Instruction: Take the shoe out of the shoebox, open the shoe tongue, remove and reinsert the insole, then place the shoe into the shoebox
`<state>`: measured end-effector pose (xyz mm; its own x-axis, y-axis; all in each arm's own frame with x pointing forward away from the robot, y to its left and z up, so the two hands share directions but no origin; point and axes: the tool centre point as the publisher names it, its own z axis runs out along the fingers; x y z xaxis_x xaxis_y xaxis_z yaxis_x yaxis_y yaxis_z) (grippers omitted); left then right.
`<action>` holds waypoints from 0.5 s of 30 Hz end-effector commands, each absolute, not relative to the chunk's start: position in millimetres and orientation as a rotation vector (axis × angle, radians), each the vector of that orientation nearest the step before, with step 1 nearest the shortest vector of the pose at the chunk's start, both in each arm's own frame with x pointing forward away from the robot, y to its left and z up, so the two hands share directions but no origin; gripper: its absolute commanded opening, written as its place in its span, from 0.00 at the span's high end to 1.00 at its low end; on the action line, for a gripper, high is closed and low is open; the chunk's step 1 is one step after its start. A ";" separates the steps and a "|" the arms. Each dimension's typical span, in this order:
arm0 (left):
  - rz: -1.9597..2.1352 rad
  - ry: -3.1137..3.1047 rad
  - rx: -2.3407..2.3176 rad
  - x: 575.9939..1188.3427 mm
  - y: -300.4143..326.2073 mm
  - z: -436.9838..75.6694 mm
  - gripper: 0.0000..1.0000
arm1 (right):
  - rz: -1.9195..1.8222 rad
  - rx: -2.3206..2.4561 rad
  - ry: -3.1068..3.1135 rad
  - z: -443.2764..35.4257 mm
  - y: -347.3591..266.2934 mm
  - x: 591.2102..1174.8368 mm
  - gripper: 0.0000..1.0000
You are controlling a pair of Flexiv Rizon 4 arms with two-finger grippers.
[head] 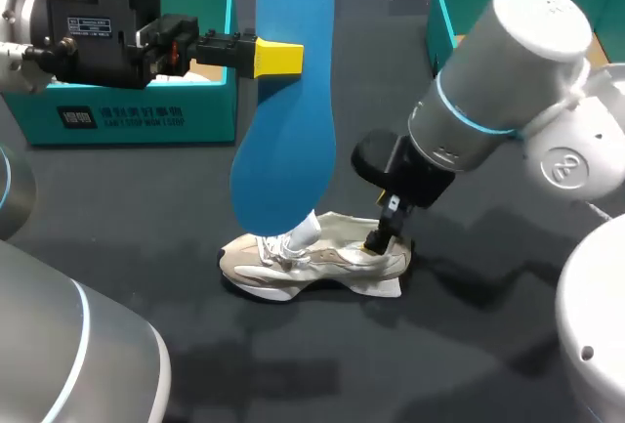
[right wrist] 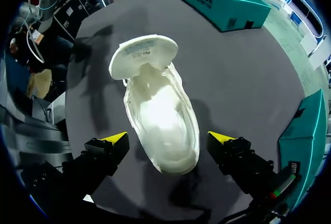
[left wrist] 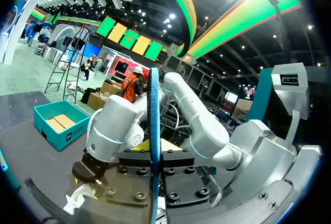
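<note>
Left gripper [head: 281, 57] clamps insole [head: 286, 130] upright | right gripper [right wrist: 169, 139] wide astride shoe [right wrist: 161, 107] heel; toe left

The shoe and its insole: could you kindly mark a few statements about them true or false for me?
1. The left claw is shut on the blue insole. True.
2. The shoe sits inside a shoebox. False: it lies on the table, outside the left teal shoebox and the right teal shoebox.
3. The shoe's tongue is folded open. True.
4. The right claw is shut on the shoe. False: it is open, a finger either side of the heel.
</note>
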<state>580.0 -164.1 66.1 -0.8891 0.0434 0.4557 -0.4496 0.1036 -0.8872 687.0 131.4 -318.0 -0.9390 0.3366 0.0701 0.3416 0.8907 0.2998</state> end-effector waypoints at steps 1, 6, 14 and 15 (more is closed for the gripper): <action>1.840 -2.022 0.397 580.1 -164.6 65.1 1.00 | 0.246 -0.491 -2.995 -318.5 135.3 692.1 0.00; 1.840 -2.022 0.397 580.1 -164.6 65.1 1.00 | 0.265 -0.477 -2.982 -321.9 136.9 695.9 0.00; 1.840 -2.022 0.397 580.1 -164.6 65.1 1.00 | 0.271 -0.440 -2.998 -326.5 142.2 697.4 0.00; 1.840 -2.022 0.397 580.1 -164.6 65.1 1.00 | 0.272 -0.435 -3.004 -326.8 142.4 697.4 0.00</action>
<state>580.0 -164.0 66.0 -0.8891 0.0434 0.4557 -0.4496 0.1036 -0.8872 697.5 136.0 -323.6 -0.9543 0.2895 0.0742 0.2893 0.9571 -0.0140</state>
